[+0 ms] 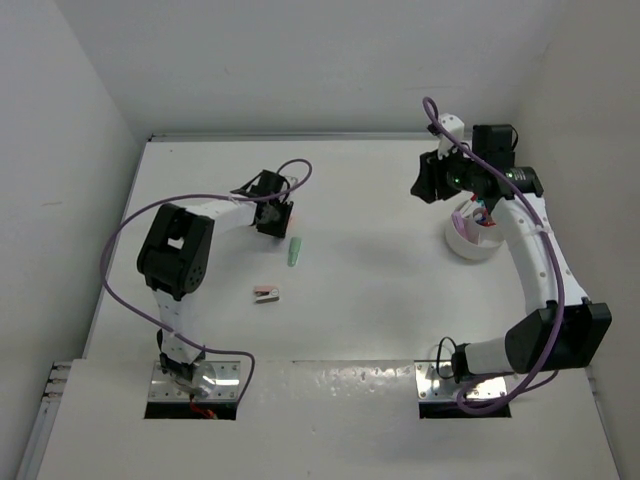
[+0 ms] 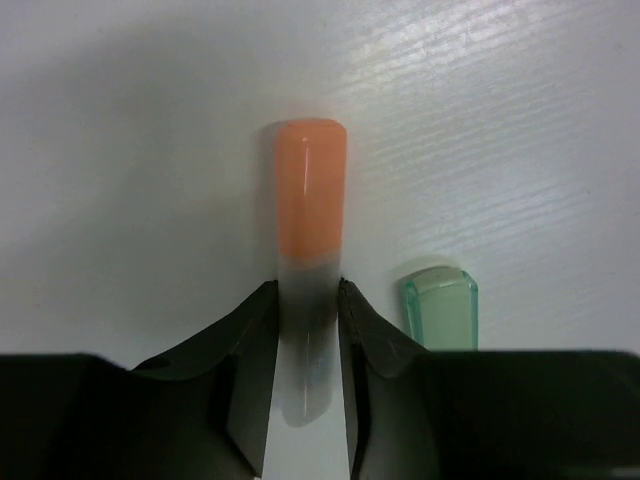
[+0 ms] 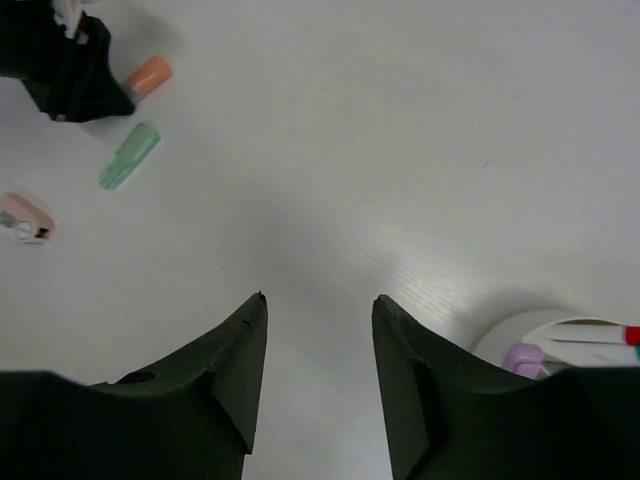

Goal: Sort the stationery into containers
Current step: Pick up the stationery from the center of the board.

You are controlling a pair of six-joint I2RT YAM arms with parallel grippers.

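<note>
Orange at its capped end, the orange highlighter [image 2: 310, 200] is clasped at its pale end by the left gripper [image 2: 307, 292], whose jaws are pressed against both of its sides. Whether it rests on the white table [image 1: 380, 290] or is raised just off it cannot be told. In the top view this pair is found at about 10 o'clock from the table's middle. The green highlighter [image 1: 295, 250] is laid just beside it, at 5 o'clock from the gripper, untouched. The pinkish-brown block [image 1: 266, 293] is set at 7 o'clock from the green highlighter, apart from it. The white tub [image 1: 470, 243] is placed at 3 o'clock, near the table's right edge. A lilac piece [image 3: 522, 357] and pens [image 3: 600, 340] are seen inside it. The right gripper [image 3: 318, 300] is held at 11 o'clock from the tub, jaws parted, nothing between them.
</note>
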